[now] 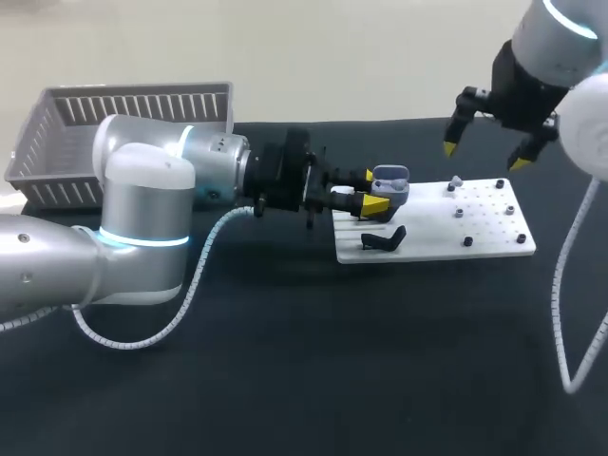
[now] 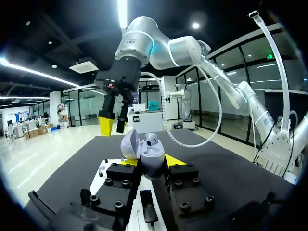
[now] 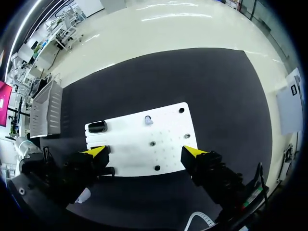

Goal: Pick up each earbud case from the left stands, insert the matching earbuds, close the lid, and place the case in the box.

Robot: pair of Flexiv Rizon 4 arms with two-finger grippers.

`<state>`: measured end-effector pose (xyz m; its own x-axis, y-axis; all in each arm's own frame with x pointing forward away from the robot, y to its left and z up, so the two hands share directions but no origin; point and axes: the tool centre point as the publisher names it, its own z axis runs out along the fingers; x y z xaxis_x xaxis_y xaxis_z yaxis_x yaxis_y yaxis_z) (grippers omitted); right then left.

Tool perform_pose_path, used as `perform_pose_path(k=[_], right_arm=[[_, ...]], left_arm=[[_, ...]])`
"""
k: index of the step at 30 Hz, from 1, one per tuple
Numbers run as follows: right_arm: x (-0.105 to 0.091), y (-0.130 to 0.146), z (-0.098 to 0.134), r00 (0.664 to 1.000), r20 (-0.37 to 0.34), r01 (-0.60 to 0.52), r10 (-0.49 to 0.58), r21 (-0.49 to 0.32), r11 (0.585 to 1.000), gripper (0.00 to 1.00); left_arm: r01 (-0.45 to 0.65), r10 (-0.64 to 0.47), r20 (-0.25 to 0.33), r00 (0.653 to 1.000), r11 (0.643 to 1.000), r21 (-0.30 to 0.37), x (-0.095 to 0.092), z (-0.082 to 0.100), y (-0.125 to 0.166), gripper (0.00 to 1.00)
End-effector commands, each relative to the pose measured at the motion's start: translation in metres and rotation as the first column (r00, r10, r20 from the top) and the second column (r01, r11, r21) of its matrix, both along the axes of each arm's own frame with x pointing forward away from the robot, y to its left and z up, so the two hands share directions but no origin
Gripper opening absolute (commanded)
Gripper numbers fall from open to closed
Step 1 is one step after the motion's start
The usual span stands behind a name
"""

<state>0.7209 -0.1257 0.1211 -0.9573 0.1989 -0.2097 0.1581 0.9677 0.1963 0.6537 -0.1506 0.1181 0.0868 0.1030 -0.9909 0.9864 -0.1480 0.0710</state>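
Observation:
A lavender earbud case (image 1: pixel 390 182) with its lid open is held over the left end of the white board (image 1: pixel 494 223). My left gripper (image 1: pixel 371 191) is shut on it from two sides. In the left wrist view the case (image 2: pixel 154 159) stands upright between the yellow tips, its lid (image 2: pixel 130 144) tipped back. A small earbud (image 1: pixel 455 181) lies on the board to the right of the case; the right wrist view shows the earbud (image 3: pixel 148 120) too. My right gripper (image 1: pixel 485 156) hangs open above the board's far right part, holding nothing.
A black stand (image 1: pixel 383 239) lies on the board's near left corner. Black pegs (image 1: pixel 501 183) and a small grey piece (image 1: pixel 458 213) dot the board. A grey slatted basket (image 1: pixel 123 133) stands at the back left of the black table.

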Motion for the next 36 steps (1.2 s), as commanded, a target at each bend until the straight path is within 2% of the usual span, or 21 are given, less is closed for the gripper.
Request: perform_pose_path(k=[1,8,12,15,19,36], right_arm=[[0.015,0.011,-0.008,0.999,-0.039,-0.012,0.011,-0.027,1.000,1.00],[0.019,0.012,-0.021,0.998,-0.060,-0.008,0.007,-0.016,1.000,0.98],[0.020,0.013,-0.028,0.998,-0.070,-0.010,0.009,-0.012,1.000,0.78],[0.021,0.014,-0.032,0.997,-0.079,-0.016,0.016,-0.008,1.000,0.51],[0.022,0.014,-0.038,0.996,-0.092,-0.017,0.017,-0.004,1.000,0.47],[0.033,0.012,-0.063,0.988,-0.153,-0.002,0.001,-0.011,1.000,0.45]], left_arm=[[-0.002,0.002,0.002,1.000,1.000,-0.003,0.000,-0.001,0.000,0.00],[-0.002,0.002,0.002,1.000,1.000,-0.003,0.000,-0.001,0.000,0.00],[-0.002,0.002,0.002,1.000,1.000,-0.003,0.000,-0.001,0.000,0.00],[-0.002,0.002,0.002,1.000,1.000,-0.003,0.000,-0.001,0.000,0.00],[-0.002,0.002,0.002,1.000,1.000,-0.003,0.000,-0.001,0.000,0.00],[-0.002,0.002,0.002,1.000,1.000,-0.003,0.000,-0.001,0.000,0.00]])
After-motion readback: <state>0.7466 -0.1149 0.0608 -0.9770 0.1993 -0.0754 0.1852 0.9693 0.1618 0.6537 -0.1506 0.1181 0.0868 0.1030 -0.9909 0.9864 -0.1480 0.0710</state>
